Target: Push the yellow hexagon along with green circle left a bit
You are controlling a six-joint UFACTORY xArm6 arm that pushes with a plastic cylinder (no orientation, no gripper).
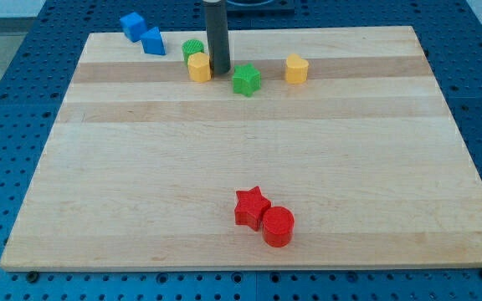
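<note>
Nearest the camera sit the red cylinder [278, 226] and the red star [251, 206], touching each other at about six o'clock on the wooden board [141, 184], well apart from the work and in nobody's way

The work is up near twelve o'clock. The yellow hexagon [199, 67] stands with the green circle [192, 48] touching it just behind, at its eleven o'clock. My tip [219, 70] is a bare rod with no jaws, so it grasps nothing; it stands right against the hexagon's three o'clock side, perhaps touching, though I cannot tell for sure

The risk, as I judge it, is that the tip bears on the hexagon only. The circle sits off that line, so a straight push toward nine o'clock may slide the hexagon past it or spin the circle off toward the board's far edge, which is close. A push aimed slightly toward ten o'clock would likely carry both

Ahead, the two blue blocks [142, 33] lie at ten o'clock; a short push should stop short of them. The green star [245, 79] and the other yellow block [296, 68] lie at the tip's three o'clock, behind the push and clear
</note>
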